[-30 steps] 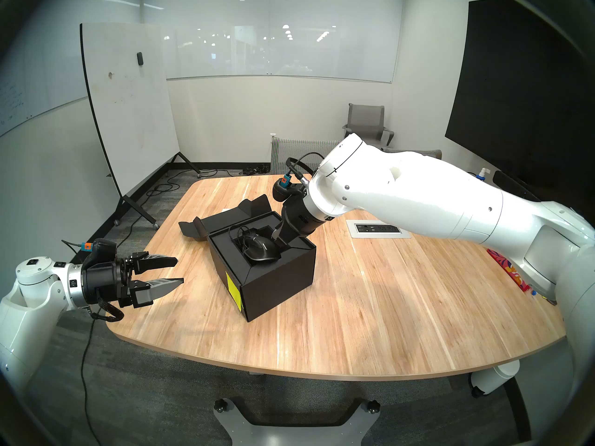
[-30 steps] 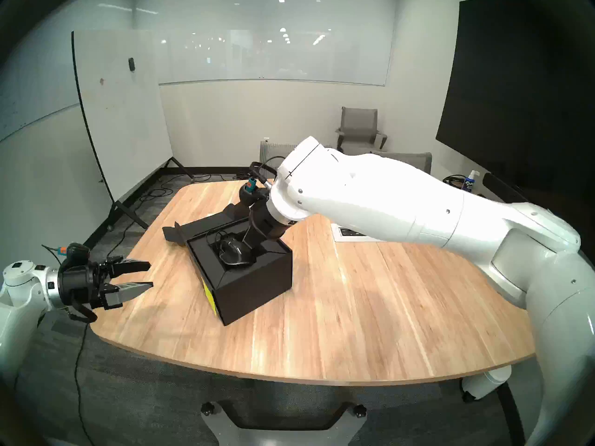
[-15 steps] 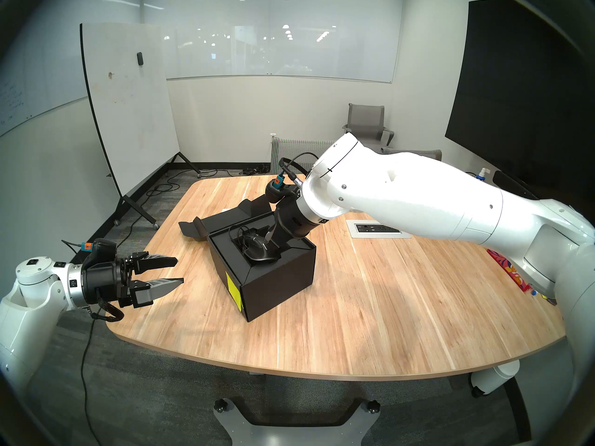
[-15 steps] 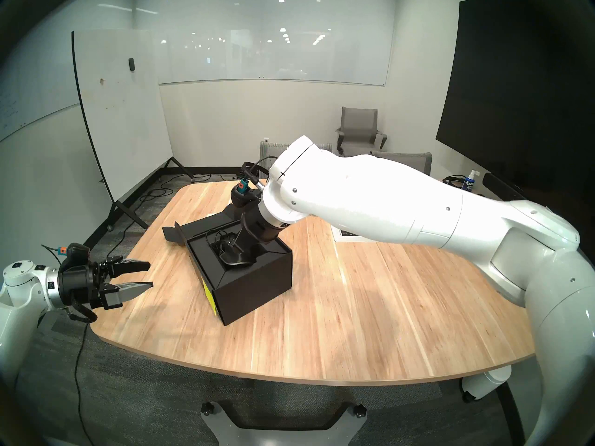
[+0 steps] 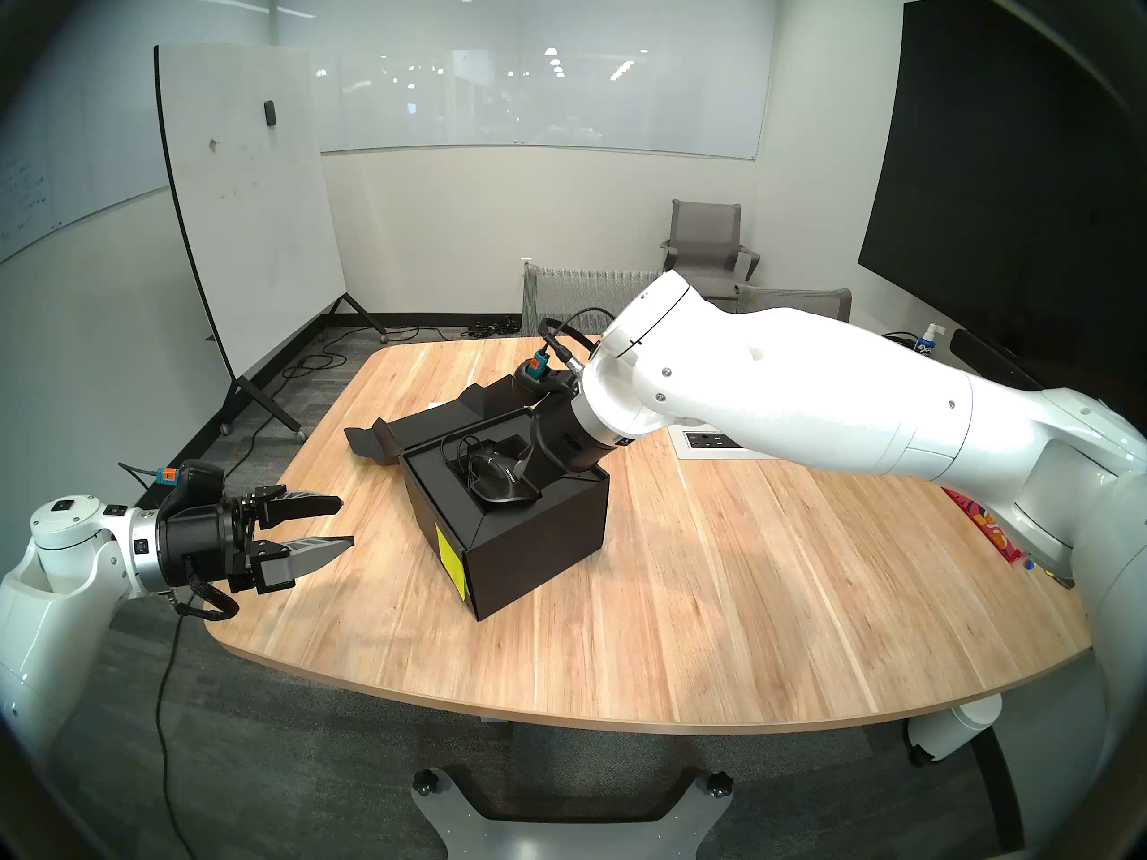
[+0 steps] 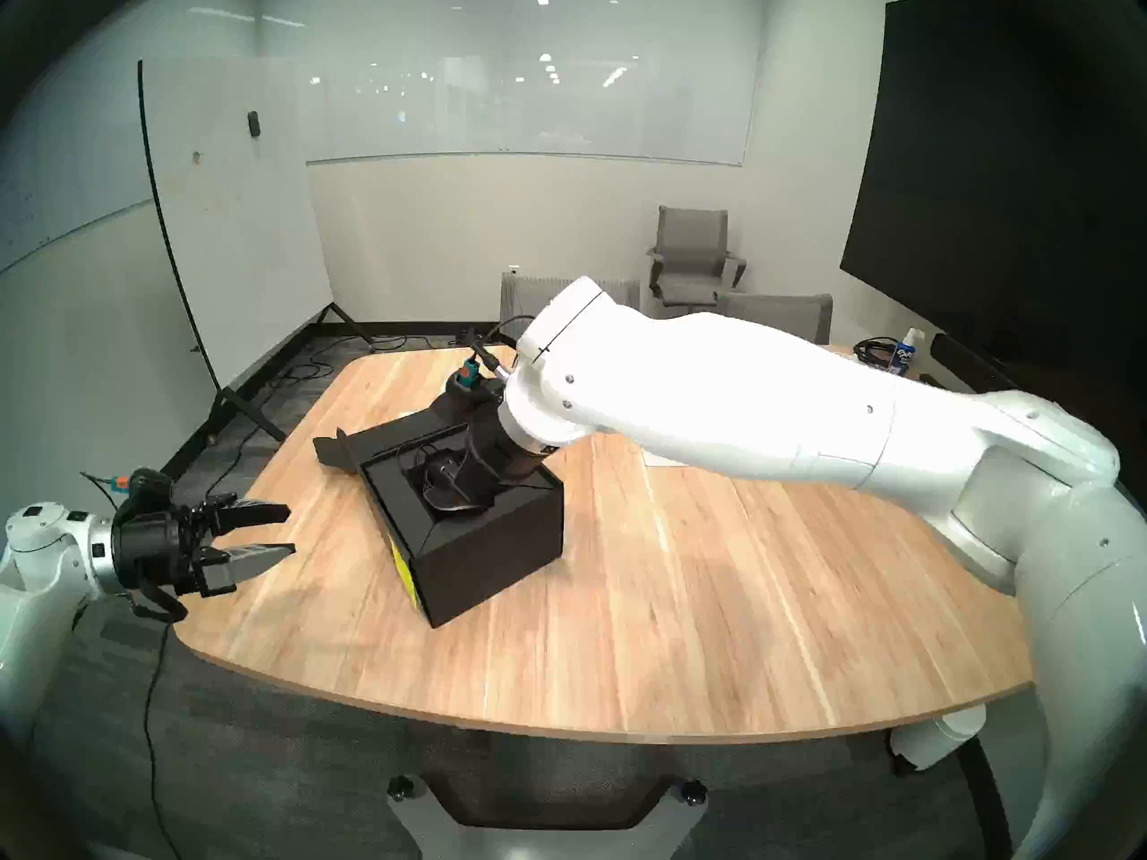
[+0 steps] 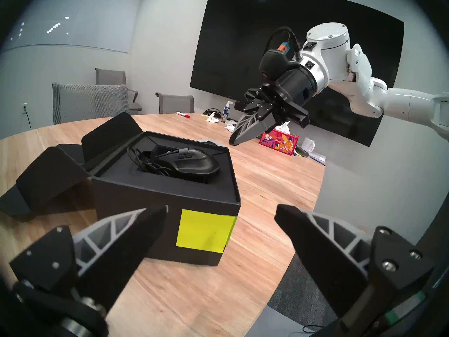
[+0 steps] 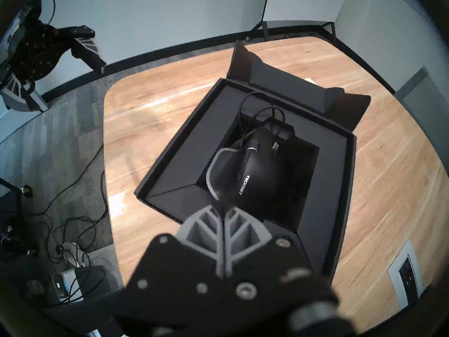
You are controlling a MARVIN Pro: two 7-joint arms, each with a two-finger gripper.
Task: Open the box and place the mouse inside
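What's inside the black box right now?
The black wired mouse lies in the black box's recessed insert, its cable bundled at its front. Whatever is beneath the mouse is hidden.

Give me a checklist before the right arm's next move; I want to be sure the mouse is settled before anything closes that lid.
1. Large black cardboard box lid flaps folded back: ok.
2. Black wired mouse in the recessed insert: ok, though tilted.
3. Thin black cable fully below the rim: not ok, loops stand up.
4. Right hand shut, holding nothing: ok.
5. Right hand clear of the mouse: cannot tell; tips close by.
6. Left hand open, apart from the box: ok.
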